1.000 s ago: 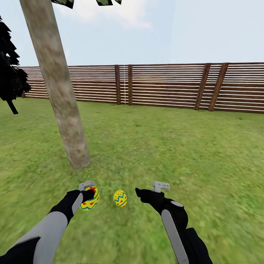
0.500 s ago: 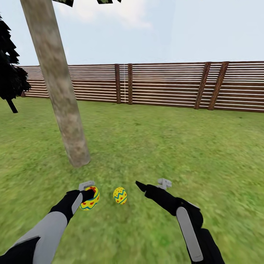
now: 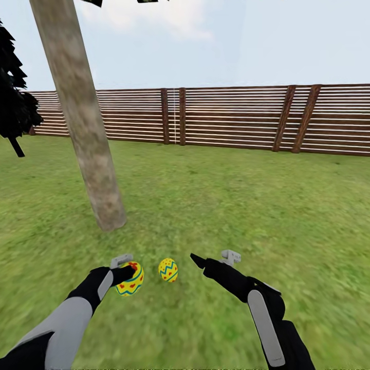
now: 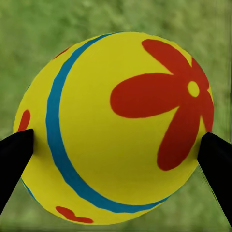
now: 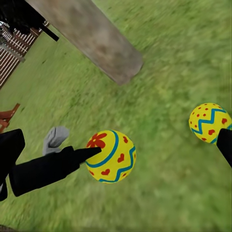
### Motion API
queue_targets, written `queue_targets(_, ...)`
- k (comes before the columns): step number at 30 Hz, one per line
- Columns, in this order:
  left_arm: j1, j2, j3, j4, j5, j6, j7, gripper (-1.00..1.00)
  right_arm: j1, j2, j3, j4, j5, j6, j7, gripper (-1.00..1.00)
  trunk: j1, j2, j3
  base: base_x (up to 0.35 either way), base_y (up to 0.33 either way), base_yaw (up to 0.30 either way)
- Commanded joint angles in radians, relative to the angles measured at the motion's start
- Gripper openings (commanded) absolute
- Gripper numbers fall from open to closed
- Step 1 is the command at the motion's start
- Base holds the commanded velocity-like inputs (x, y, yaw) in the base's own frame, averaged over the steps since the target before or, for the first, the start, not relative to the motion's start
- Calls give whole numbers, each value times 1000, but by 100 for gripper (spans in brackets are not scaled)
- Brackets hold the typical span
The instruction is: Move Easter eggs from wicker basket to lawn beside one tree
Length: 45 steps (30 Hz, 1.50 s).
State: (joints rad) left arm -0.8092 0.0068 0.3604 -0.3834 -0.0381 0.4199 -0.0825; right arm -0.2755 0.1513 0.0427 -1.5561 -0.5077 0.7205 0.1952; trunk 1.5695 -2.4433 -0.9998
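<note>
Tree (image 3: 85,128) crown cut off at top edge. Left gripper (image 3: 125,270) fingers cover part of the held egg (image 3: 131,280). Grass (image 3: 231,205) detail is blurred.

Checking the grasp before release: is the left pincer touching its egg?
Touching. In the left wrist view both black fingertips of the left pincer press the egg's sides.

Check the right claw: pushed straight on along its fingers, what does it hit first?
Probably the egg held in the left gripper. The held egg lies on that line and the free egg to the right of it in the right wrist view; depth is unclear.
</note>
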Motion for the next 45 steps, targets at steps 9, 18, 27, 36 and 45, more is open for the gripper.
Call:
queue_targets(9, 0, -3, 29, -2, -8, 20, -8, -100, -1, 1, 0, 0, 1, 5, 3, 100, 31, -57, -30, 0, 0, 0)
queue_targets(18, -1, -5, 29, -3, -8, 21, -8, -100, -1, 1, 1, 1, 3, 5, 0, 100, 35, -59, -61, 0, 0, 0)
queue_targets(27, -1, -7, 29, -3, -8, 23, -6, -100, -1, 1, 3, 1, 5, 4, 0, 100, 35, -59, -61, 47, 0, 0)
queue_targets(36, -1, -8, 28, -3, -8, 23, -6, -100, -1, 1, 3, 1, 5, 4, 0, 100, 35, -59, -61, 318, 0, 0)
queue_targets(45, -1, -8, 28, -3, -8, 23, -6, -100, -1, 2, 6, 1, 6, 4, 0, 100, 35, -59, -61, 302, 0, 0)
